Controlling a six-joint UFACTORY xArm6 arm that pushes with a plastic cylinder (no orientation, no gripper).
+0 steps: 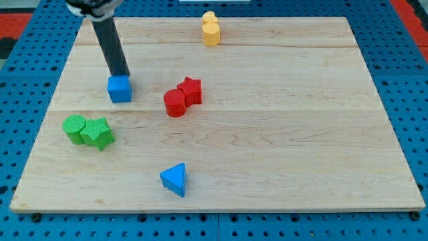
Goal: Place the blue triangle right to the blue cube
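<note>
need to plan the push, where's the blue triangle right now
The blue triangle lies near the view's bottom edge, left of centre, alone, well below the red blocks and the blue cube, where my tip is.

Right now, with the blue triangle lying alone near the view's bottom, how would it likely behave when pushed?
The blue triangle looks rigid and lies flat on the wooden board, so it should slide rather than roll or tip. A push on a slanted side would probably turn it. My tip rests by the blue cube, far from it.
</note>
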